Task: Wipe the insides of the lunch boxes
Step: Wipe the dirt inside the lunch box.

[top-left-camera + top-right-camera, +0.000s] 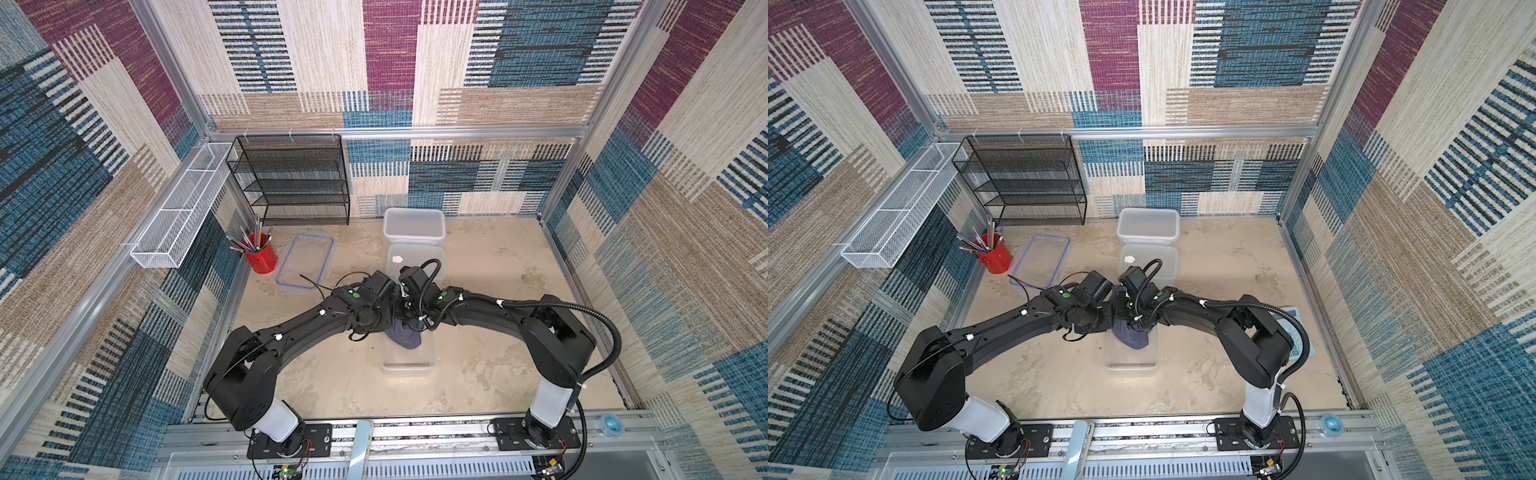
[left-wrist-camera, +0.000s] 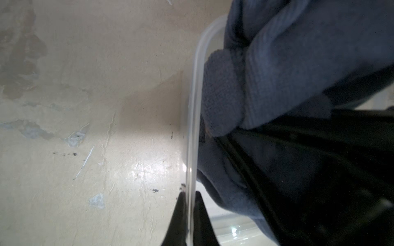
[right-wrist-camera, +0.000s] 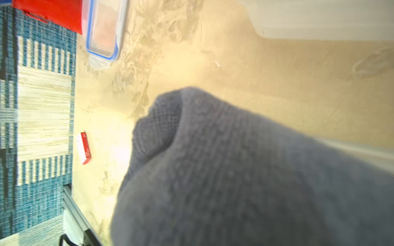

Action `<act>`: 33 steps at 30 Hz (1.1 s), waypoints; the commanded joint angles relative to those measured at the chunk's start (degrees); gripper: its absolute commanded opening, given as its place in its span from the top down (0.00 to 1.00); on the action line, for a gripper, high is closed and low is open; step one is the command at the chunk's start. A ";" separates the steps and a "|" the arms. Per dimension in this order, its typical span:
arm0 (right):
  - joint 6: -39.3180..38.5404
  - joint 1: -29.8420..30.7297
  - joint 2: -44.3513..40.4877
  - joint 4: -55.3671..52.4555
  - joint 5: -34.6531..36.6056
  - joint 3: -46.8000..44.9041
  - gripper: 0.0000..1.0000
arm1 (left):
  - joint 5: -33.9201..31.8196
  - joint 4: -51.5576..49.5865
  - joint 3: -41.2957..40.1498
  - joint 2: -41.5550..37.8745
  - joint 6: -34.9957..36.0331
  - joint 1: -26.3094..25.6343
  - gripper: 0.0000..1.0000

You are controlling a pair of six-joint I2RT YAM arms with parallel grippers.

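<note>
Left jaws: closed on the long rim of the shallow clear plastic lunch box (image 2: 193, 102), with one black fingertip (image 2: 180, 215) outside the wall and the other inside.

Right jaws: hidden inside a bunched grey-blue waffle-weave cloth (image 3: 234, 170). The cloth is gripped there and hangs down into the same box.

The shallow box sits mid-tabletop, toward the near edge, under both wrists. Behind it is the small frosted plastic lunch box (image 1: 432, 257), partly covered by the wrists. Just beyond that, close to the far edge, stands the deep frosted plastic lunch box (image 1: 414, 226).

Tabletop (image 1: 506, 281): beige and mottled, with grey chips, dark specks and fine scratches.

- A flat clear lid with a blue rim (image 1: 305, 259) lies toward the far-left corner.
- A red cup of pencils (image 1: 262, 257) stands beside the lid, at the left edge.
- A small red-and-white carton (image 3: 84, 148) lies near the left edge.
- A black wire-mesh shelf rack (image 1: 291, 178) stands at the far edge.
- A white wire-mesh trough (image 1: 183, 203) hangs on the left wall.

Walls: woven patchwork in blue, maroon, cream and tan, held in aluminium framing.
</note>
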 commanded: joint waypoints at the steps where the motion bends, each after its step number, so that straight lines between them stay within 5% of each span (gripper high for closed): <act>1: -2.87 1.77 -1.14 -3.80 -0.56 -0.29 1.00 | -1.11 0.00 1.31 0.72 -0.41 0.16 1.00; 11: -4.92 6.76 -6.10 -8.98 -8.52 -7.72 1.00 | -2.81 -1.27 5.92 4.26 2.28 3.10 1.00; 22: -6.68 4.45 -8.07 -22.59 10.35 -4.80 1.00 | 0.18 -2.29 4.05 4.18 3.41 3.19 1.00; 33: -13.90 -2.66 -3.20 -17.06 10.91 3.98 1.00 | 3.01 -2.18 0.31 1.18 4.61 3.10 1.00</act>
